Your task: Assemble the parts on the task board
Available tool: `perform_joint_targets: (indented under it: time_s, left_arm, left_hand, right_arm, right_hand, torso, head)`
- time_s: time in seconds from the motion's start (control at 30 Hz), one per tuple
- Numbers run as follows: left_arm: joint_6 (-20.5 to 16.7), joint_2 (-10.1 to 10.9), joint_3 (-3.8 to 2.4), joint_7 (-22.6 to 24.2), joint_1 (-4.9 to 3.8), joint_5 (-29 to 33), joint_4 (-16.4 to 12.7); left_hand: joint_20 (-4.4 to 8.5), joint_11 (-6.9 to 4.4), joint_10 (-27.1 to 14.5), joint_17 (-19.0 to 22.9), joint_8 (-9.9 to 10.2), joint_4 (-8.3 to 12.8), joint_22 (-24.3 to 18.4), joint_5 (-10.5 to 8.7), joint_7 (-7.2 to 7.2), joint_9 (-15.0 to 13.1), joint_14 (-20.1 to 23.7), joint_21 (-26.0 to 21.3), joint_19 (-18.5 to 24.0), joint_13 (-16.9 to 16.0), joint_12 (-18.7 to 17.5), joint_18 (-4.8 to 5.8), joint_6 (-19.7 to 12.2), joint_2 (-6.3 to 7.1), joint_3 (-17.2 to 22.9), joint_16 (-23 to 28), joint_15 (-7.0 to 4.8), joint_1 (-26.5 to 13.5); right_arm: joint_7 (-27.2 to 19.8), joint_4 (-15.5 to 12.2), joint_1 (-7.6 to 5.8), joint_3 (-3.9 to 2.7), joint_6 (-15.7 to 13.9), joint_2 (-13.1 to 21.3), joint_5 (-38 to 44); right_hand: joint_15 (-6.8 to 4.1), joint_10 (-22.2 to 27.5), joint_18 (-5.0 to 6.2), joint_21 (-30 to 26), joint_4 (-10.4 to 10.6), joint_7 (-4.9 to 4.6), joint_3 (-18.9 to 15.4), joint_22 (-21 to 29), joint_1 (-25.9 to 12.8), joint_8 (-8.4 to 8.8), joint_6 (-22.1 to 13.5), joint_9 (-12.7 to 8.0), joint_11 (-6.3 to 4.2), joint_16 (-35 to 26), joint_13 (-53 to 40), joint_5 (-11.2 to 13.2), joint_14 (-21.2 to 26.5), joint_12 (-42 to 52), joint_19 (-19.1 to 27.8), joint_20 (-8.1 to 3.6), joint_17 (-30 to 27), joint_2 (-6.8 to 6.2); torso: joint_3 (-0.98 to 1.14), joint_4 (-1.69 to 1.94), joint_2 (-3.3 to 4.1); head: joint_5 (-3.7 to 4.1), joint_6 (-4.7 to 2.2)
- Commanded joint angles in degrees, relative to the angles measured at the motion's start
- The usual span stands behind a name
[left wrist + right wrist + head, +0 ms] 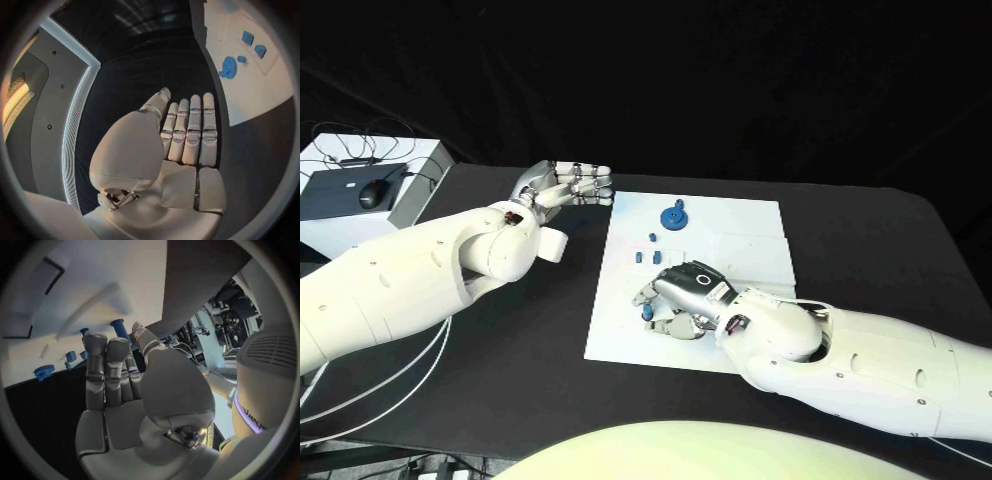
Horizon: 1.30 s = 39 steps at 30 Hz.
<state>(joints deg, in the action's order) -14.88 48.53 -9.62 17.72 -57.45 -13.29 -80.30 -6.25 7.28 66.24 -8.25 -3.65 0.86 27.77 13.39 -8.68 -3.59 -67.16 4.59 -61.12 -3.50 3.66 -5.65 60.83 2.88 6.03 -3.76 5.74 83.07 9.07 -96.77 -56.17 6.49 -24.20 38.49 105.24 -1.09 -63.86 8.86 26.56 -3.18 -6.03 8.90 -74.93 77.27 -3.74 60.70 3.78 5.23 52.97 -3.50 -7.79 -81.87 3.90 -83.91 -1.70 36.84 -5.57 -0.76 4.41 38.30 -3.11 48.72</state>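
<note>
Progress looks early. Left hand (570,186), flat and empty, waits off the task board (733,235) at ten o'clock. Blue gear (674,216) lies loose at twelve. Right hand (678,293) opens around a blue peg (119,329) at seven.

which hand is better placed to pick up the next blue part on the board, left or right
The right hand, probably. It is already over the task board, with its fingertips beside a blue peg near the board's front edge. The left hand is open and off the board, over the black table beyond the board's left edge.
</note>
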Motion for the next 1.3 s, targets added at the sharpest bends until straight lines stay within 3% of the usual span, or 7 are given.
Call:
perform_joint_targets:
  time_s: [0.03,0.57,0.7,0.77,0.93,1.07,1.3]
  left_arm:
    - [0.7,0.0,-0.04,0.3,0.00,0.2,-0.2]
    - [0.8,0.0,-0.04,0.3,0.00,0.2,0.0]
    - [0.9,-0.1,-0.04,0.4,0.00,0.2,0.2]
    - [0.9,-0.1,-0.04,0.4,0.01,0.2,0.2]
    - [1.2,-0.1,-0.04,0.6,0.04,0.3,0.4]
    - [1.6,0.2,-0.03,0.9,0.25,0.4,0.2]
    - [1.7,1.1,-0.03,1.1,1.29,0.7,0.0]
  left_hand:
    - [-0.13,-0.15,-0.4,0.0,0.0,-0.2,0.1,-0.02,-0.29,0.0,0.3,0.0,0.2,0.1,0.0,0.18,-0.3,0.41,0.4,-0.3,0.09,0.0]
    - [-0.13,-0.15,-0.4,0.0,0.0,-0.2,0.1,-0.02,-0.29,0.0,0.3,0.0,0.2,0.1,0.0,0.18,-0.3,0.41,0.4,-0.3,0.09,0.0]
    - [-0.13,-0.15,-0.4,0.0,0.0,-0.2,0.1,-0.02,-0.29,0.0,0.3,0.0,0.2,0.1,0.0,0.18,-0.3,0.41,0.4,-0.3,0.09,0.0]
    - [-0.13,-0.15,-0.4,0.0,0.0,-0.2,0.1,-0.02,-0.29,0.0,0.3,0.0,0.2,0.1,0.0,0.18,-0.3,0.41,0.4,-0.3,0.09,0.0]
    - [-0.12,-0.21,-0.3,0.0,0.0,-0.2,0.1,-0.03,-0.18,0.0,0.2,0.0,0.1,0.1,0.0,0.17,-0.3,0.42,0.4,-0.3,0.05,-0.1]
    - [-0.02,-0.35,0.1,-0.1,0.0,-0.2,0.2,-0.02,-0.14,0.0,-0.1,0.1,-0.1,0.0,0.0,0.11,-0.3,0.37,0.4,-0.5,-0.12,0.0]
    - [0.03,-0.45,0.4,-0.2,0.0,-0.2,0.2,-0.02,-0.09,0.0,-0.3,0.2,-0.1,0.0,0.0,0.14,-0.3,0.36,0.4,-0.5,-0.18,-0.1]
  right_arm:
    - [-1.5,-0.1,0.01,-0.02,-0.9,0.1,-0.8]
    - [-4.6,-2.9,-0.09,-0.28,-10.8,3.5,-5.7]
    - [-6.1,-3.9,-1.12,-0.73,-12.8,5.8,-12.6]
    - [-6.8,-4.0,-2.37,-0.88,-12.7,7.3,-19.7]
    - [-7.4,-3.7,-5.92,-1.03,-8.4,11.6,-34.5]
    - [-7.1,-3.8,-8.03,-1.06,-2.9,15.0,-41.7]
    - [1.3,-4.8,-9.26,-1.06,10.0,20.0,-49.2]
  right_hand:
    - [0.37,0.5,0.77,-1.5,1.0,-0.20,-2.4,-0.8,1.2,0.19,-0.4,0.1,0.15,-0.3,0.0,0.0,0.0,-0.2,-2.3,0.36,-0.2,0.07]
    - [0.79,3.7,1.56,-6.2,4.6,-0.31,-2.7,-0.2,2.4,0.20,-1.0,0.1,0.81,-0.8,0.1,-0.6,0.1,0.1,-2.7,0.71,-0.7,-2.14]
    - [0.40,1.0,1.41,-5.2,4.2,-1.01,-2.5,-0.5,2.3,0.18,-0.5,0.1,0.20,-0.7,0.1,-1.8,0.0,0.6,-2.8,0.49,-0.6,-1.12]
    - [-0.01,-3.5,1.15,-4.0,4.1,-2.46,-2.0,-0.9,2.2,0.04,0.4,0.2,-0.48,-0.5,-0.1,-2.8,-0.2,1.7,-2.9,0.23,-0.5,0.05]
    - [-1.73,-12.2,-0.02,-0.1,3.4,-1.82,-2.2,-2.1,1.8,-0.71,1.4,0.3,-3.30,0.7,-1.6,-4.0,-0.5,4.6,-3.1,-1.03,0.3,1.58]
    - [-3.33,-16.8,-1.38,1.5,2.9,0.06,-4.3,-2.8,0.0,-2.54,4.3,1.0,-5.48,1.3,-9.7,-4.9,-0.5,13.0,-3.1,-2.73,0.9,3.97]
    - [-4.01,-4.5,-3.21,8.3,4.2,1.85,-9.2,-4.2,-8.3,-5.91,4.3,7.8,-6.49,4.7,-43.0,-5.8,-0.8,38.5,-3.3,-4.25,1.9,8.59]
  torso:
    - [0.02,-0.01,0.00]
    - [0.09,-0.08,-0.03]
    - [0.09,-0.08,-0.09]
    - [0.09,-0.11,-0.14]
    - [0.02,-0.20,-0.19]
    - [0.12,-0.53,-0.38]
    - [0.56,-0.90,-0.71]
  head:
    - [0.08,0.02]
    - [0.40,-0.27]
    - [0.78,-0.60]
    - [1.03,-0.73]
    - [1.94,-1.23]
    - [3.06,-1.42]
    - [4.17,-1.53]
